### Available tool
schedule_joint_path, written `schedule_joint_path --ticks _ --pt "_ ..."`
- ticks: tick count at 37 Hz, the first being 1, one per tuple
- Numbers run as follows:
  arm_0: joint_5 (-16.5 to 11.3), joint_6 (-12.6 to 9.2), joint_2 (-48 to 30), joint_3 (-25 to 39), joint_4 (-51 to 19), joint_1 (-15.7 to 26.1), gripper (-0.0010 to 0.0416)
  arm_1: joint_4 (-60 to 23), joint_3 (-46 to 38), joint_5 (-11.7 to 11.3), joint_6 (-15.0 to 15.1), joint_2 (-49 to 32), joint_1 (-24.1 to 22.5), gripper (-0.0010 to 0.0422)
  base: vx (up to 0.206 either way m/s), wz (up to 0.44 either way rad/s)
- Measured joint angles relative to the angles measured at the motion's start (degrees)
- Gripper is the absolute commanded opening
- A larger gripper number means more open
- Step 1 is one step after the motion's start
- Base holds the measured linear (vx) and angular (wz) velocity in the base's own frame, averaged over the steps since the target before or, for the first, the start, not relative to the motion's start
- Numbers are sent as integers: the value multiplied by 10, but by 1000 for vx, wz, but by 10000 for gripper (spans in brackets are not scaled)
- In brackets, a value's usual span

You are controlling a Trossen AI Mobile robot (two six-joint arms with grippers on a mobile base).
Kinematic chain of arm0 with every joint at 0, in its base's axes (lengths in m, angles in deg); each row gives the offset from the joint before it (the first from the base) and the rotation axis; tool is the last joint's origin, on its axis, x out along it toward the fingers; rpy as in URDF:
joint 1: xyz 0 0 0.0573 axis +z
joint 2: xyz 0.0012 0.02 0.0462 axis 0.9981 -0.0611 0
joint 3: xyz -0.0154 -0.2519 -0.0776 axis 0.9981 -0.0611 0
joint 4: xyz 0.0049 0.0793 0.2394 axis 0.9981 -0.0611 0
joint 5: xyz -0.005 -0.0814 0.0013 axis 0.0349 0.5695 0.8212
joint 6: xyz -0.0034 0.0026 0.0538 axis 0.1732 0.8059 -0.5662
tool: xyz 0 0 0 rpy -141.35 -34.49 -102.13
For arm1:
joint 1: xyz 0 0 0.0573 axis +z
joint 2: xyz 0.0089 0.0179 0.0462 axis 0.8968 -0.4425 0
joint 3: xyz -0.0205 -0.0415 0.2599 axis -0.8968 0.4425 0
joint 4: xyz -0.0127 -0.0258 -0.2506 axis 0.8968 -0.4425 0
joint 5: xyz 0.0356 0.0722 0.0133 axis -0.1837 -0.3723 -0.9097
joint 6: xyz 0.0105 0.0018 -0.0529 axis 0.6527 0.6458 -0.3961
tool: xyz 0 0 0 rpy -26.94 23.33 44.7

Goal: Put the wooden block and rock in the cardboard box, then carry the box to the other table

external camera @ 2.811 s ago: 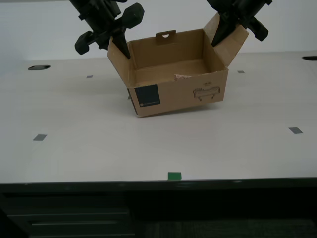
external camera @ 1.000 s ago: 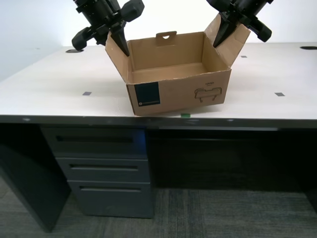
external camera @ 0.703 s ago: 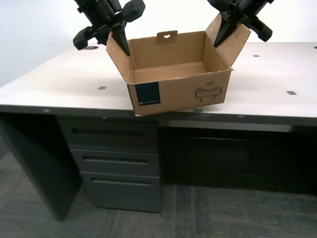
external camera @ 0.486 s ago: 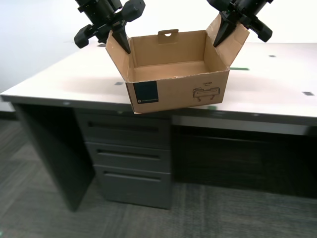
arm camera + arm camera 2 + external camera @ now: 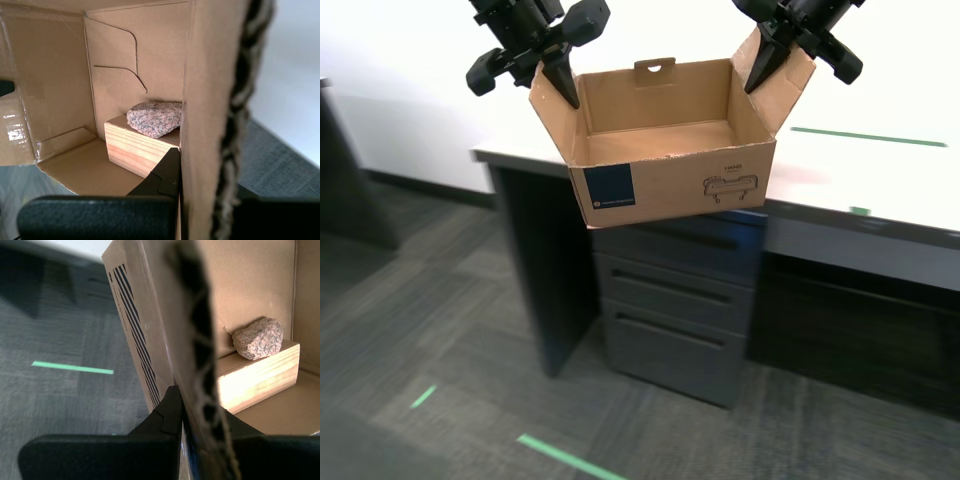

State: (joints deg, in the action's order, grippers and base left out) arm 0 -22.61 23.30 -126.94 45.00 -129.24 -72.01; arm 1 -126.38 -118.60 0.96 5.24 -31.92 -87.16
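Observation:
The cardboard box (image 5: 670, 180) hangs in the air, open, carried by its two side flaps. My second gripper (image 5: 565, 95) is shut on the flap at the exterior view's left, seen up close as gripper (image 5: 192, 405) pinching the corrugated edge. My first gripper (image 5: 755, 80) is shut on the flap at the exterior view's right, also gripper (image 5: 200, 160). Inside, the wooden block (image 5: 137, 150) lies on the box floor against a wall, with the rock (image 5: 154, 118) resting on top of it. Both show again as block (image 5: 255, 375) and rock (image 5: 258, 338). The other table is partly in view at the exterior view's left edge.
A pale-topped table (image 5: 880, 170) with green tape strips stands behind the box, its grey drawer unit (image 5: 680, 320) below. Grey carpet with a green tape line (image 5: 570, 458) spreads at the exterior view's lower left. The other table's dark end stands at that view's left edge.
The camera has backed off and swung, so the scene shifted. The box, held the same way by both grippers, now hangs past the table's front edge over the carpet.

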Motion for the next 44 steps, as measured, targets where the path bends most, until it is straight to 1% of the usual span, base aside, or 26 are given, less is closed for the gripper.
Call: schedule_joint_path --ticks 9,18,21,23,27,29,32,35,39,44 --pt "0 -1 0 0 3 1 -1 9 0 -2 8 0 0 -1 -117 246" --pt "0 -3 0 0 3 1 -1 9 0 -2 5 0 0 -1 -117 86" --pt "0 -3 0 0 3 1 -1 9 0 -2 -4 0 0 -1 -120 18" --pt "0 -3 0 0 4 1 -1 9 0 -2 -19 0 0 -1 -121 8" --pt "0 -3 0 0 4 0 -1 10 0 -2 -59 0 -1 -1 -122 59" --pt "0 0 0 0 4 0 -1 11 0 -2 -69 0 -1 -1 -124 113" --pt "1 4 0 0 4 0 -1 12 0 -3 -78 0 -2 -1 -123 128" --pt "1 5 0 0 4 0 -1 9 1 -3 -85 0 -2 -1 -117 149" --pt "0 3 0 0 7 0 -1 1 1 -3 -85 0 -2 -1 -109 180" --pt "0 9 0 0 7 0 -1 -9 1 -3 -79 0 -2 -1 -98 205"
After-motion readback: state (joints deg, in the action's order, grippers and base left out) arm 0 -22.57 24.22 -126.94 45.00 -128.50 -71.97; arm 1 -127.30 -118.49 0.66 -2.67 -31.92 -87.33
